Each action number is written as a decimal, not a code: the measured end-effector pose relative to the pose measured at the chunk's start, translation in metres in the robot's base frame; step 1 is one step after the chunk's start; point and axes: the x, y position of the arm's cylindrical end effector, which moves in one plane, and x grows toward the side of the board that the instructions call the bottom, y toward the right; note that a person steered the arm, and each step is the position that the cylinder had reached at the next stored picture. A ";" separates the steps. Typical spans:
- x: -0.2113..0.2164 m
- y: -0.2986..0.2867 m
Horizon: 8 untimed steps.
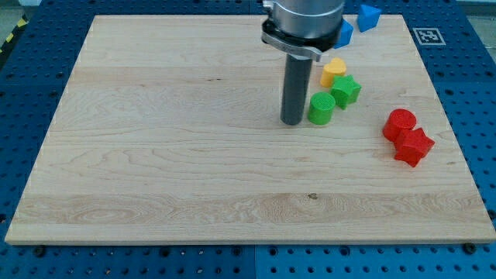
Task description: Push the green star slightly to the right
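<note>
green star: small, ridged, touching green cylinder | my tip: just left of cylinder | end effector: none, bare rod

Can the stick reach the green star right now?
Probably not straight away. My tip sits left of the green cylinder, which touches the green star and blocks the way; the yellow block crowds above.

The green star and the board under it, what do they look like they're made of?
The green star looks like matte moulded or printed plastic: even, saturated colour, no grain, faintly ribbed sides. The board looks like unvarnished light wood: long grain lines, a small dark knot, visible plank seams, hardly any shine. My tip is to the view's left of the green cylinder.
</note>
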 end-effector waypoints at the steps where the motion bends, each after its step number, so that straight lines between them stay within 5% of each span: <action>1: -0.003 0.040; 2: -0.004 0.044; 3: -0.002 -0.033; 4: -0.027 -0.044; 6: -0.065 0.027; 8: -0.059 0.036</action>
